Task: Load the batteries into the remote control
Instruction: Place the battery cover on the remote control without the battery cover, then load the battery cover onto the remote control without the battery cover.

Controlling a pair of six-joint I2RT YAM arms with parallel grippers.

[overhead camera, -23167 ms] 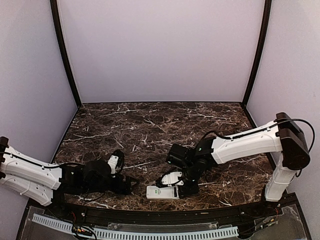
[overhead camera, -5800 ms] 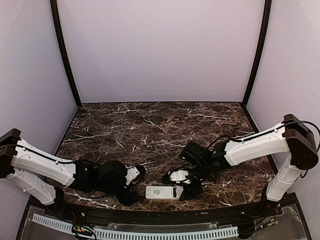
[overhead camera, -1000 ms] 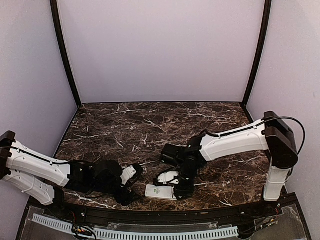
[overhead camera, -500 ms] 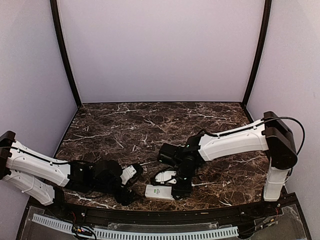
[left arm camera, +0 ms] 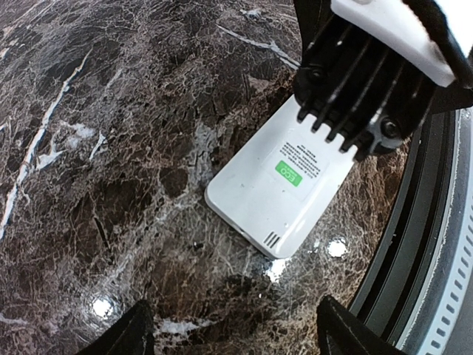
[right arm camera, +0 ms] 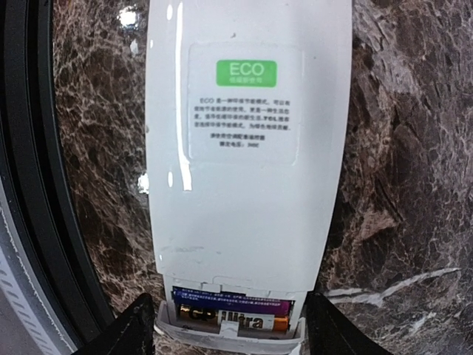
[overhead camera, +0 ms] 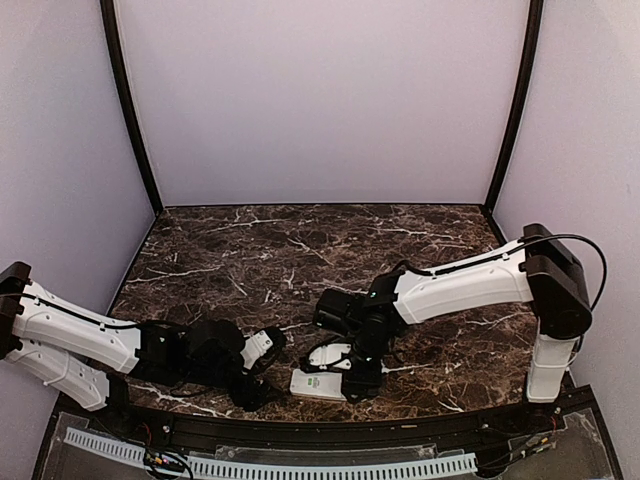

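From top: remote point(overhead camera: 322, 384) flat on table point(overhead camera: 300, 250), just inside near rail point(overhead camera: 330, 414), long axis parallel to rail. No detail readable there. From right wrist: back face up, ECO sticker point(right arm camera: 246, 73) showing, bay point(right arm camera: 166, 310) uncovered at the end on the right arm's side, battery point(right arm camera: 233, 322) seated inside. Sticker end pointing along rail toward left gripper point(left arm camera: 236, 340), which is released, nothing between its fingers, short of remote. Right gripper point(overhead camera: 361, 379) straddling bay end. Clamped or just clear: can't tell.
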